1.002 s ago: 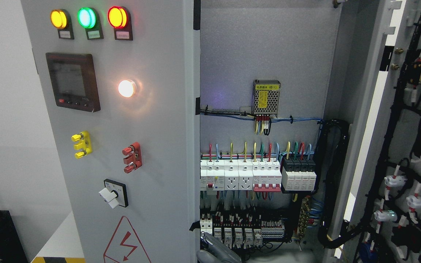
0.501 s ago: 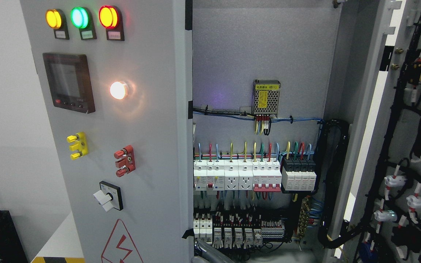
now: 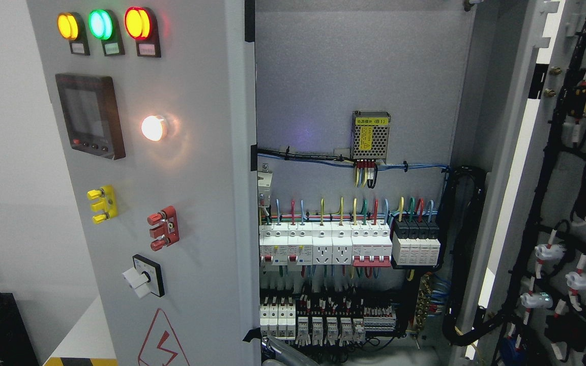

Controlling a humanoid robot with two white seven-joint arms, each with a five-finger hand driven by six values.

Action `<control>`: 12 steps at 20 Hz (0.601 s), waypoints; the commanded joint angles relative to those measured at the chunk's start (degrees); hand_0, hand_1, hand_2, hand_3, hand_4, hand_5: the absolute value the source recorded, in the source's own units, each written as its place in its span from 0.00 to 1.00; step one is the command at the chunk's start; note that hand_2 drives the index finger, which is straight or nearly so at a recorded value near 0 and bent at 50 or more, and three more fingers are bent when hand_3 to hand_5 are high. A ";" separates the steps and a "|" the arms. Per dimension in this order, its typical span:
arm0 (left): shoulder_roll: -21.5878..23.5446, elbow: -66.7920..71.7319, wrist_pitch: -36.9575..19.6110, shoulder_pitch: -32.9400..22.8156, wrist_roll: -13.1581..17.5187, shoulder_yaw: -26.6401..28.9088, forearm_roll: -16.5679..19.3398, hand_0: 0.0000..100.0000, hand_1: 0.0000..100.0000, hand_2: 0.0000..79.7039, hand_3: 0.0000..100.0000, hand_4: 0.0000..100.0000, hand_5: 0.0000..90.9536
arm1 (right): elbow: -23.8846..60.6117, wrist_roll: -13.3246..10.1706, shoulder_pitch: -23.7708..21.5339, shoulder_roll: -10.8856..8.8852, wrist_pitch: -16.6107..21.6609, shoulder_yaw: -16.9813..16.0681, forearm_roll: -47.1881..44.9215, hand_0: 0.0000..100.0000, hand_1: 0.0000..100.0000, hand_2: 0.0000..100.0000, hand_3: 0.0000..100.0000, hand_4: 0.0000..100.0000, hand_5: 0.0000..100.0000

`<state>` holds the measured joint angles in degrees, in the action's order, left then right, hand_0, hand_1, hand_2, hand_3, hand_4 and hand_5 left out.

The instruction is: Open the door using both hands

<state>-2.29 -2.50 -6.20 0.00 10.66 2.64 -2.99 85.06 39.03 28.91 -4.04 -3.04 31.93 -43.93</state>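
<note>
The left door [image 3: 171, 183] stands partly open beside the breaker row [image 3: 323, 244]. Below that row I see a grey hand [image 3: 283, 353], its grip unclear. I would push slowly, away from wires.

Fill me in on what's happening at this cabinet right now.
The grey cabinet's left door, carrying the indicator lights and the small display, stands partly open, exposing the rows of white breakers and coloured wiring inside. The right door is open too, its black cable harness showing. Only a grey robot part shows at the bottom edge, below the breakers; which hand it is cannot be told.
</note>
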 commanded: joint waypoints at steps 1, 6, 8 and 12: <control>0.00 -0.05 -0.30 -1.05 -0.02 0.00 0.00 0.12 0.39 0.00 0.00 0.00 0.00 | 2.74 0.34 0.10 -0.18 -1.87 1.38 -0.71 0.12 0.39 0.00 0.00 0.00 0.00; 0.00 -0.05 -0.30 -1.05 -0.02 0.00 0.00 0.12 0.39 0.00 0.00 0.00 0.00 | 3.97 0.43 0.10 0.43 -3.89 1.99 -0.80 0.12 0.39 0.00 0.00 0.00 0.00; 0.00 -0.05 -0.21 -1.05 -0.02 0.00 0.00 0.12 0.39 0.00 0.00 0.00 0.00 | 4.85 0.95 0.10 0.43 -4.86 2.17 -0.80 0.12 0.39 0.00 0.00 0.00 0.00; 0.00 0.04 -0.30 -1.05 -0.02 0.00 0.00 0.12 0.39 0.00 0.00 0.00 0.00 | 5.20 1.22 0.10 0.52 -5.22 2.43 -0.80 0.12 0.39 0.00 0.00 0.00 0.00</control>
<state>-2.29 -2.50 -6.49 0.00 10.65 2.64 -2.99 87.95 40.10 29.00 -3.80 -7.80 33.28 -44.64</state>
